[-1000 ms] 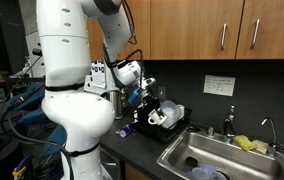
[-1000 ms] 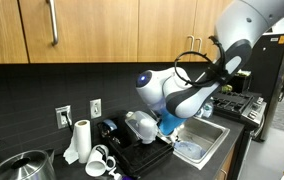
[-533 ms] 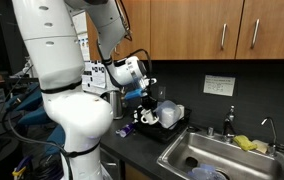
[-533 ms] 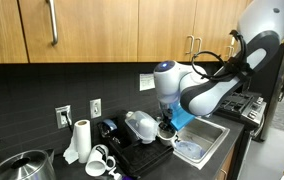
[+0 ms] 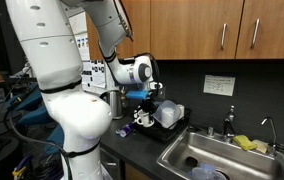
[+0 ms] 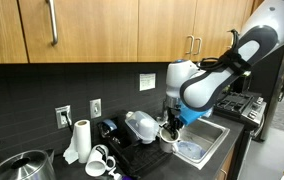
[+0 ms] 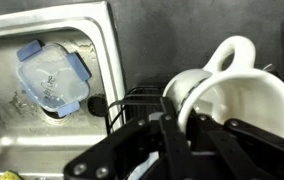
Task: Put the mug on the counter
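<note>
Black counter (image 5: 137,152), steel sink (image 7: 42,130) at 9 o'clock in my wrist view; arm bent down over the dish rack (image 7: 132,97), gripper (image 7: 182,128) pinching the white mug (image 7: 244,100) by its rim, 3 o'clock.

Upper zone: wooden cabinets (image 5: 212,28) fitted with vertical metal handles (image 5: 223,35), visible in both exterior views. Lower zone: a dark backsplash wall (image 6: 42,88) carrying two white outlets (image 6: 95,107) and a white paper notice (image 5: 219,86). Lighting is even and indoor.
</note>
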You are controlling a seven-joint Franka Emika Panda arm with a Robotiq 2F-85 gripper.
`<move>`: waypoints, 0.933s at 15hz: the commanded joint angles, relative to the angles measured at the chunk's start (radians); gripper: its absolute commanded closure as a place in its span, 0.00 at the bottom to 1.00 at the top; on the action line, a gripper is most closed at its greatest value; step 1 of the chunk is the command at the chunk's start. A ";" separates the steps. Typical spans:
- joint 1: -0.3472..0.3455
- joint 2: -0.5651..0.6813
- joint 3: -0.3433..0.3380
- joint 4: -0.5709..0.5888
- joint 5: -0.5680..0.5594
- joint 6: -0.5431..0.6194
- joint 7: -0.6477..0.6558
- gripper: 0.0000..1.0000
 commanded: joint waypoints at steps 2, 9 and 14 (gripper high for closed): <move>-0.014 -0.091 0.008 -0.069 0.104 -0.025 -0.098 0.97; -0.005 -0.128 0.017 -0.112 0.173 -0.096 -0.150 0.97; 0.055 0.120 -0.044 -0.032 0.426 0.016 -0.424 0.97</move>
